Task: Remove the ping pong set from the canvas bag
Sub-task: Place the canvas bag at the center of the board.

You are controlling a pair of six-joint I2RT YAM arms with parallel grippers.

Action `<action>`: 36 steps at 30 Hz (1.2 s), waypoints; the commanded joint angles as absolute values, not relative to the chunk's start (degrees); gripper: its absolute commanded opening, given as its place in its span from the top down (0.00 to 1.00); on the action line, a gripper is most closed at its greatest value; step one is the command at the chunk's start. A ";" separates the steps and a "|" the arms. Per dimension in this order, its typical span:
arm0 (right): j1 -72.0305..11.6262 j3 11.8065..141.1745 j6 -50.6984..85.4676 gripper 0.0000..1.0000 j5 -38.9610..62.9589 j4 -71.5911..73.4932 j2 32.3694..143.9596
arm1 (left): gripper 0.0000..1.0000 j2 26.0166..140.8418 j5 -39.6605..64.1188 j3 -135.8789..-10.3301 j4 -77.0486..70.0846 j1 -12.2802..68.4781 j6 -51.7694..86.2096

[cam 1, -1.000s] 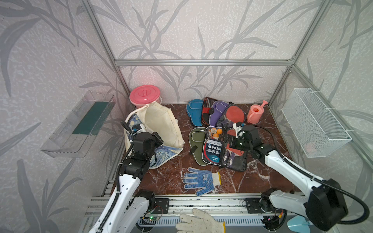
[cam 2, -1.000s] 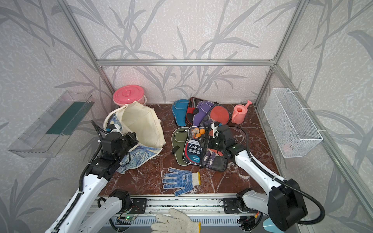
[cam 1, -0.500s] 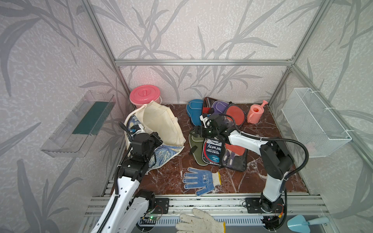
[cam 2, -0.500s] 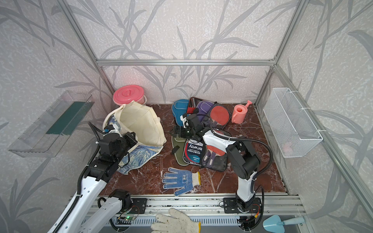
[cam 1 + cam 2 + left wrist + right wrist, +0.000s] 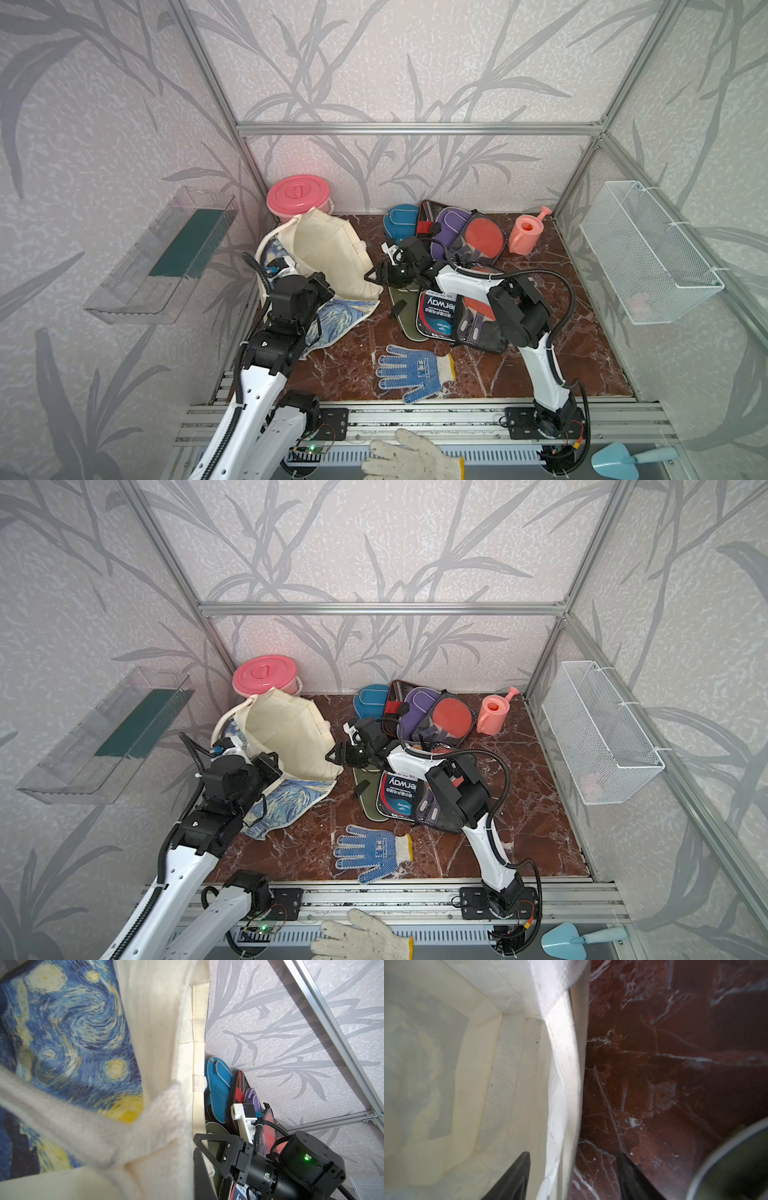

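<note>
Ping pong set (image 5: 399, 791) — out on the red marble floor (image 5: 573, 332), in two heaps on the right arm's side of the canvas bag (image 5: 328, 253). Near heap: clear-fronted pack (image 5: 436, 320) with red paddles, overlapping an olive case (image 5: 409, 324). Far heap, against the back wall: blue case (image 5: 400, 220), black-red case (image 5: 424, 220), purple case (image 5: 451, 224) and a second clear pack (image 5: 484, 239) showing a red paddle, just beside a pink watering can (image 5: 525, 232). Bag slumped on its side, mouth turned toward the set, starry-night print underneath, pink lidded bucket (image 5: 298, 198) behind it. Left gripper (image 5: 324, 286) clenched, pressed against the bag's cloth by a loop handle — cannot tell whether any cloth is pinched. Right gripper (image 5: 573, 1154) stretched across to the bag's mouth, jaws released and apart, straddling the rim: one finger (image 5: 517, 1176) inside the cream lining, its partner over bare marble. Blue-dotted work glove (image 5: 411, 370) flat on the floor nearer the front rail, apart from everything.
</note>
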State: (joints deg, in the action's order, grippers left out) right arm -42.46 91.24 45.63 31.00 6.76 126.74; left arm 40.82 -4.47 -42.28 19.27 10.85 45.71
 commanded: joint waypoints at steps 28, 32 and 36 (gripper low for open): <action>-38.72 89.61 32.70 1.00 24.57 -2.38 102.51 | 1.00 45.23 -22.09 -42.62 22.15 10.13 43.83; -39.26 88.46 32.14 1.00 23.72 -1.94 100.69 | 1.00 48.93 -22.48 -42.87 19.43 9.28 43.71; -40.41 88.29 31.48 1.00 22.53 -1.68 99.54 | 1.00 52.12 -21.56 -43.86 15.27 8.22 42.43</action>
State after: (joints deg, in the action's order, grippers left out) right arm -40.05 87.99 33.12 23.94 -3.07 103.96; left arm 50.68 -16.67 -42.28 18.37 9.61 44.27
